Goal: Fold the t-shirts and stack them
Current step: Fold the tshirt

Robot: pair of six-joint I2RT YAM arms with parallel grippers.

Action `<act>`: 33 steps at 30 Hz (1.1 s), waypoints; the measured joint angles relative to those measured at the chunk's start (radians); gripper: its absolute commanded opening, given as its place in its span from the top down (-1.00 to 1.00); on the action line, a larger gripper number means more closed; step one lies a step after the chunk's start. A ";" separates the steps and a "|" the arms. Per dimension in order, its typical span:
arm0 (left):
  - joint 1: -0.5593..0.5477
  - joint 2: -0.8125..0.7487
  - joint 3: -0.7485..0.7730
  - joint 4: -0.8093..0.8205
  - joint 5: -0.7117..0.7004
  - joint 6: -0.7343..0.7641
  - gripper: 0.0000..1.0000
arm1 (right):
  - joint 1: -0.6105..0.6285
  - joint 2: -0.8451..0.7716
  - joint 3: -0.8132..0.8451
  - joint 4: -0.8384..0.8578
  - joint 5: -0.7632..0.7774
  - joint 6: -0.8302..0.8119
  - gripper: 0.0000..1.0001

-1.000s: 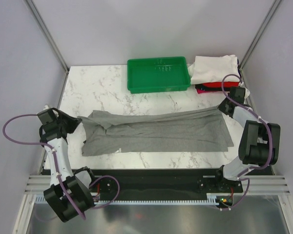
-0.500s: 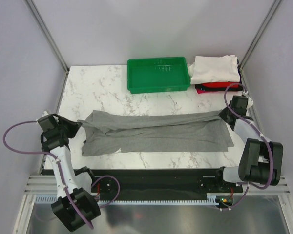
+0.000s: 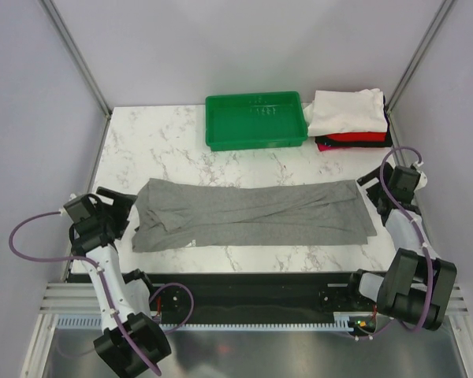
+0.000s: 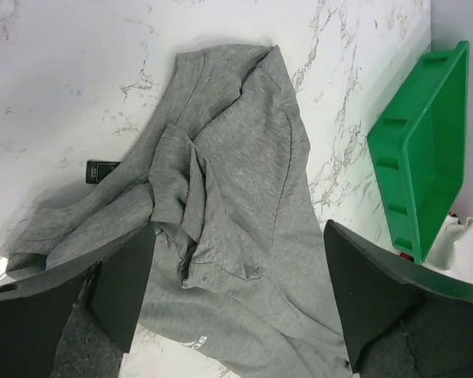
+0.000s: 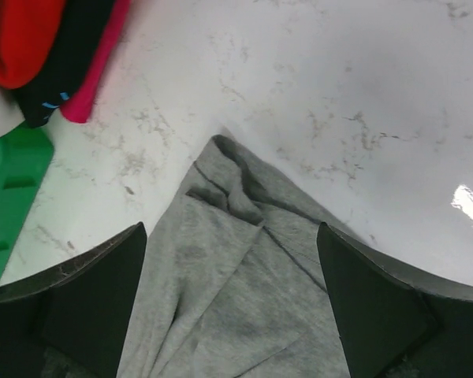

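Note:
The grey t-shirt (image 3: 252,214) lies folded lengthwise in a long band across the marble table (image 3: 181,150). My left gripper (image 3: 120,208) is open just off its left end, and in the left wrist view the bunched cloth (image 4: 236,189) lies below the gripper (image 4: 240,295), with nothing held. My right gripper (image 3: 376,191) is open at the shirt's right end, and the right wrist view shows the gripper (image 5: 232,303) spread wide above that corner of the grey t-shirt (image 5: 236,315). Folded white (image 3: 345,110), red (image 3: 356,137) and black t-shirts are stacked at the back right.
A green plastic tray (image 3: 256,120) stands at the back centre, left of the stack. It also shows in the left wrist view, green tray (image 4: 422,150), and at the left edge of the right wrist view, green tray (image 5: 8,185). Grey walls close in both sides.
Both grippers have opened and let go of the grey t-shirt's ends. The shirt has settled flat on the table. Both arms have shifted toward the near edge, the right one also outward.

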 measured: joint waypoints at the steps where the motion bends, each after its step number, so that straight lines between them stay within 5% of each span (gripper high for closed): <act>1: 0.000 -0.001 0.000 0.000 0.000 0.000 -0.89 | 0.001 -0.012 0.000 0.002 -0.021 0.006 -0.90; 5: 0.000 -0.001 0.000 0.006 0.006 0.000 -0.72 | 0.077 -0.031 0.024 0.006 -0.058 0.011 -0.86; 9: -0.053 0.001 0.002 0.034 -0.020 0.001 -0.75 | 0.254 0.023 0.113 0.009 -0.066 -0.014 -0.85; 16: -0.571 0.257 0.183 0.068 -0.252 -0.002 -0.77 | 0.410 0.288 0.232 -0.015 -0.080 -0.083 -0.83; 19: -0.682 0.389 0.224 0.105 -0.294 -0.018 -0.76 | 0.453 0.377 0.244 -0.063 -0.074 -0.102 -0.83; 29: -0.767 0.701 0.163 0.186 -0.341 -0.113 -0.70 | 0.525 0.399 0.228 -0.077 -0.037 -0.106 -0.83; 33: -0.762 0.813 0.247 0.210 -0.358 -0.123 -0.69 | 0.550 0.341 0.163 -0.053 -0.048 -0.067 -0.85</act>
